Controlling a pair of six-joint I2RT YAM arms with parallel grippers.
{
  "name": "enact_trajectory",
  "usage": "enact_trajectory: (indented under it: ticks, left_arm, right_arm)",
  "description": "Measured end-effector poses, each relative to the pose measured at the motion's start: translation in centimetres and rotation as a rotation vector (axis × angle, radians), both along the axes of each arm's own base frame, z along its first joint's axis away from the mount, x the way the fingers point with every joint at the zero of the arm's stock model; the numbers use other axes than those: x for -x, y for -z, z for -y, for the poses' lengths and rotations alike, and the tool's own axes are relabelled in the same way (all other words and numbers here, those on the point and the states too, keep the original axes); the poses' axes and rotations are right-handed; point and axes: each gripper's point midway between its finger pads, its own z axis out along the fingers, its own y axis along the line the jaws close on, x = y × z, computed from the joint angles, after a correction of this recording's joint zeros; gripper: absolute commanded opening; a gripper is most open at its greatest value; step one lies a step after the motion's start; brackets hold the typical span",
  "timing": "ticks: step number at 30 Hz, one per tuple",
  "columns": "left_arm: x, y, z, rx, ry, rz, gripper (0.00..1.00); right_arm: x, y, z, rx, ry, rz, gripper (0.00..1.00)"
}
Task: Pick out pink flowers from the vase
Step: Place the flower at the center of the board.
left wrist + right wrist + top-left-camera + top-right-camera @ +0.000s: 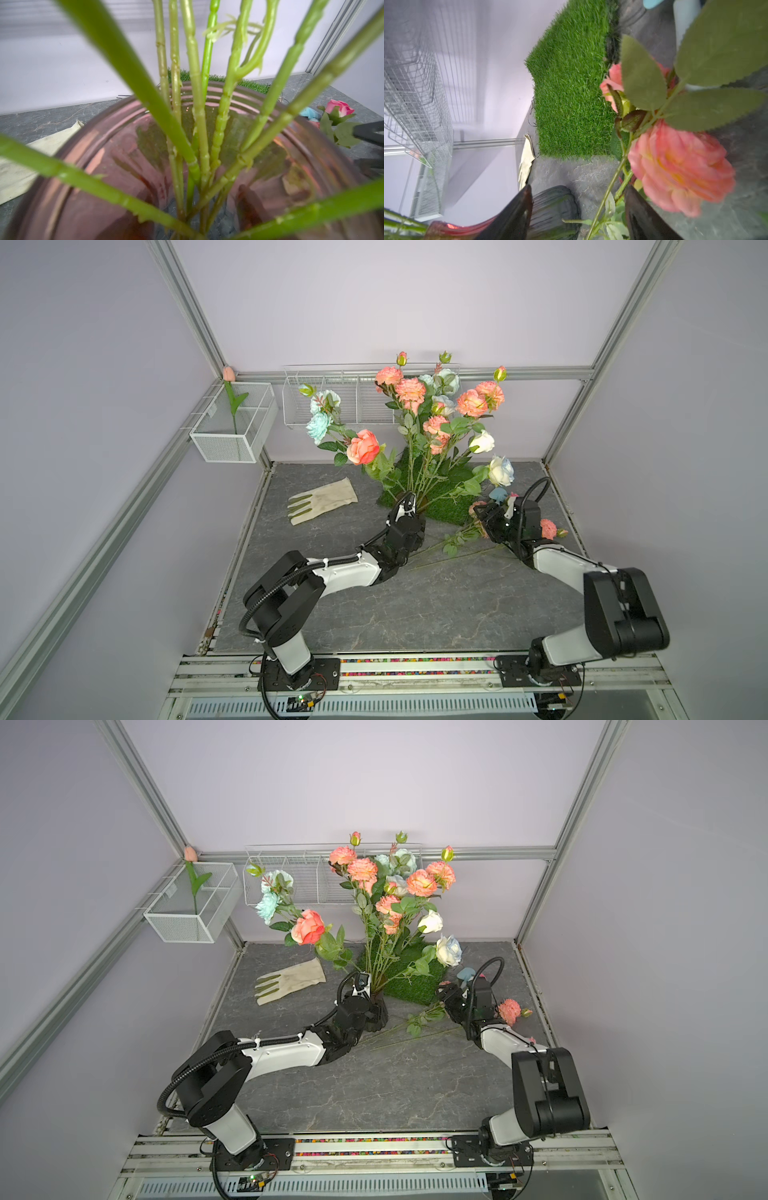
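The dark ribbed vase stands at the front edge of the grass mat. My left gripper is shut on its neck, and the left wrist view looks down among green stems into the vase mouth. Salmon-pink flowers and a coral rose rise from the vase. Pink sprays lie on the table at the right. My right gripper hovers low over one, open, with the spray's stem running loose between its fingers.
White and pale blue roses share the vase. A glove lies to the left of the grass mat. A mesh box with a peach tulip hangs on the left wall, and a wire rack on the back wall.
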Motion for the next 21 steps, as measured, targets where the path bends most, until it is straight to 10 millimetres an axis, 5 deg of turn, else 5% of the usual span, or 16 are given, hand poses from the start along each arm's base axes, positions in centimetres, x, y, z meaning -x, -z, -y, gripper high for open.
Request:
enact_trajectory:
  ticks: [5, 14, 21]
  left_arm:
    - [0.1, 0.0, 0.0, 0.004, 0.001, 0.003, 0.0]
    - [0.1, 0.0, -0.1, 0.005, 0.001, 0.004, 0.0]
    - [0.1, 0.0, -0.1, 0.005, 0.001, 0.004, 0.0]
  right_arm:
    - [5.1, -7.4, -2.0, 0.181, -0.127, 0.218, 0.67]
    - [15.2, -13.0, -8.6, 0.36, -0.635, 0.45, 0.56]
    - [18.3, -20.1, -12.5, 0.35, -0.849, 0.631, 0.47]
